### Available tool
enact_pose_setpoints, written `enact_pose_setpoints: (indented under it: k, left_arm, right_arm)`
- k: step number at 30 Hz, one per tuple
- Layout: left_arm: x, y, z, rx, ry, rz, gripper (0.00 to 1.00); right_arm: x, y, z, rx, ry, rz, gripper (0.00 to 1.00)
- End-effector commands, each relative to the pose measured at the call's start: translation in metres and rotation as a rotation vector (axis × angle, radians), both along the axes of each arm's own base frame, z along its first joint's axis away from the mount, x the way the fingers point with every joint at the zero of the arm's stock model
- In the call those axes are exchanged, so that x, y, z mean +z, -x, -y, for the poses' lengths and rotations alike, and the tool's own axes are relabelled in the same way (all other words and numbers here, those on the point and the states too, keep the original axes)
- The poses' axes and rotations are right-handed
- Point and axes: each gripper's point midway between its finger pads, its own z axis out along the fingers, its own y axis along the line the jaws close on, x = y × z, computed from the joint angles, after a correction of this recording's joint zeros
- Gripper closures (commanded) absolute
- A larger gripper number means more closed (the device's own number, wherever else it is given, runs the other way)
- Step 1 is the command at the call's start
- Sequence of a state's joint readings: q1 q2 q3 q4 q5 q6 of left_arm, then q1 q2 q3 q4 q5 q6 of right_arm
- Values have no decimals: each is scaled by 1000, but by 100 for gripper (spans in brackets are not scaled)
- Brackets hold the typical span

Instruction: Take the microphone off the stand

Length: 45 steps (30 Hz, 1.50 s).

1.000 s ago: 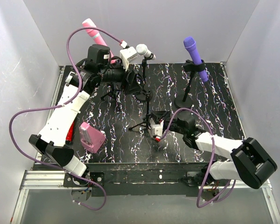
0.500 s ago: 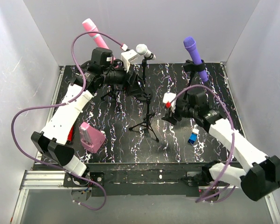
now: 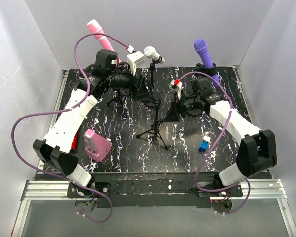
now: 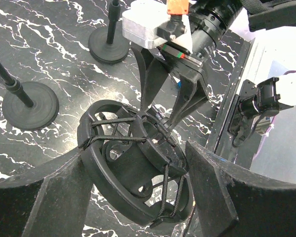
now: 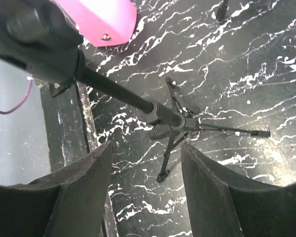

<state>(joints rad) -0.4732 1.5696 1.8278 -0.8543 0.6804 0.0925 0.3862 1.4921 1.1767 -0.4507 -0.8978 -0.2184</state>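
left arm [image 3: 71, 116] runs up the left side of the overhead view, elbow low, forearm reaching toward upper centre, wrist pitched forward and down. left gripper [image 4: 135, 150]: fingers [image 4: 44, 207] parted wide, can't tell if the pads bear on anything. right arm [image 3: 232, 126] is folded in from lower right, forearm angled up-left toward centre. right gripper [image 5: 147, 145] points left and down with its jaws open. the two grippers sit near each other mid-frame, tips facing, not touching.
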Motion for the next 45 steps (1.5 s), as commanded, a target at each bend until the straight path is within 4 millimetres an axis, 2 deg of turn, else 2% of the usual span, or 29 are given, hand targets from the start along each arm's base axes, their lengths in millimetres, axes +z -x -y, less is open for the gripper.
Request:
enact_pose_setpoints:
  k: [1,10,21,24,29,31,36,37,39,40,42,45]
  left_arm:
    - [19,3,-1,-11,31,53,31]
    - [21,1,1,-23,35,60,31]
    - [23,-3,-1,-14,14,86,31]
    - [23,-3,-2,-14,11,87,31]
    - [23,-3,-3,-11,6,93,31]
    - [22,-3,-3,-11,4,95,31]
    - [24,-3,-4,-9,-1,103,31]
    - [25,-3,-5,-8,-2,104,31]
    - [26,-2,-5,-9,-2,107,31]
    - [26,-1,-6,-9,-2,107,31]
    - [24,-1,-6,-9,-4,103,31]
    - [23,-2,-6,-8,-6,103,31]
  right_arm:
    - [22,-4,-13,37,-79,-43,37]
    - [5,-12,-20,58,-58,-53,41]
    - [-6,-9,-26,89,-57,-62,57]
    - [-6,-6,-26,101,-61,-51,65]
    - [-8,-1,-27,125,-57,-21,87]
    - [-11,4,-28,136,-48,-9,89]
    - [-16,6,-26,132,-31,11,87]
    - [-16,5,-25,127,-27,16,82]
    - [-16,2,-25,122,-23,30,62]
    - [-15,1,-26,120,-23,35,57]
    - [-14,-1,-28,122,-28,35,52]
    - [-13,-2,-32,133,-33,31,48]
